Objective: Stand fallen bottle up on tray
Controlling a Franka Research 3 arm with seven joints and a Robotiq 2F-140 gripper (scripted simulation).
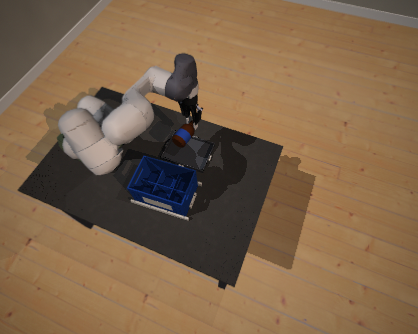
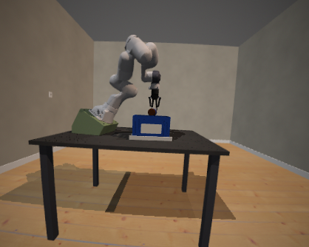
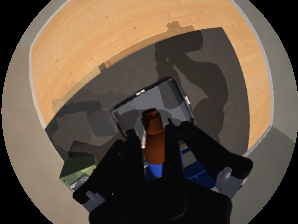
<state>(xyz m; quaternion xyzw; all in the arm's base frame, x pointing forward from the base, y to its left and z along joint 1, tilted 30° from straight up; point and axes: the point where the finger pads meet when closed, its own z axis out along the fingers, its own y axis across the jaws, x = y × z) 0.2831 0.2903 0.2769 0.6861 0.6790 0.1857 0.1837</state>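
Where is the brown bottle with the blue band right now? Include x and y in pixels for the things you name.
In the top view, the bottle (image 1: 180,140) (image 2: 151,112) (image 3: 154,145) hangs at the gripper's (image 1: 192,123) (image 2: 154,107) (image 3: 156,126) fingertips, above the tray (image 1: 203,167) (image 3: 138,97), beyond the blue crate (image 1: 159,192) (image 2: 151,120) (image 3: 199,175).

From here I see the big white arm (image 1: 128,121) (image 2: 126,68) reach up high, then bend over and down. Its dark gray wrist (image 1: 183,77) (image 2: 156,77) hangs above the black end effector (image 1: 192,123) (image 2: 153,107) (image 3: 151,128), which points down, two fingers pinched partway in, gripping tight.

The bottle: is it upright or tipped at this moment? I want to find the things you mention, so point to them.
Tipped: the brown bottle (image 1: 183,135) (image 2: 151,112) (image 3: 154,145) slants in the gripper (image 1: 191,122) (image 2: 154,107) (image 3: 152,119), its blue band aslant in the top view.
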